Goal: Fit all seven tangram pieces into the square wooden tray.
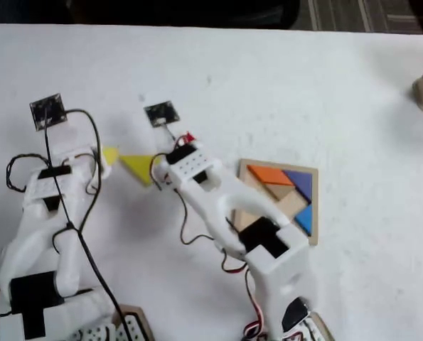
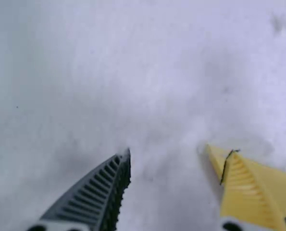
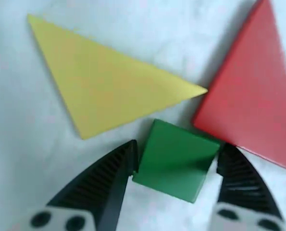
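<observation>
Right gripper [image 3: 176, 155]: we note its two dark ribbed fingers [image 3: 111, 168] closed against opposite sides of the green square [image 3: 174, 166], which lies flat on the white tabletop [image 1: 325, 92]. One corner of the square sits right at the edge of the yellow triangle [image 3: 109, 91]. The sharp tip of that triangle just about meets the side of the red triangle [image 3: 253, 91], which lies just beside the square too. From the high view, the right arm [image 1: 197, 177] stretches out from the near edge across the left part of the square wooden tray [image 1: 279, 165]. All three loose pieces lie outside the tray, to its left. In the tray we see an orange triangle [image 1: 270, 174], a purple piece [image 1: 301, 183] and a blue piece [image 1: 304, 219], with pale wood between them; we cannot tell whether that is tray floor or unpainted pieces. Left gripper [image 2: 167, 151]: one dark finger [image 2: 99, 192] and one yellow finger [image 2: 243, 187] spread wide apart over bare tabletop, nothing between them. It stands just left of the yellow triangle [image 1: 138, 167].
</observation>
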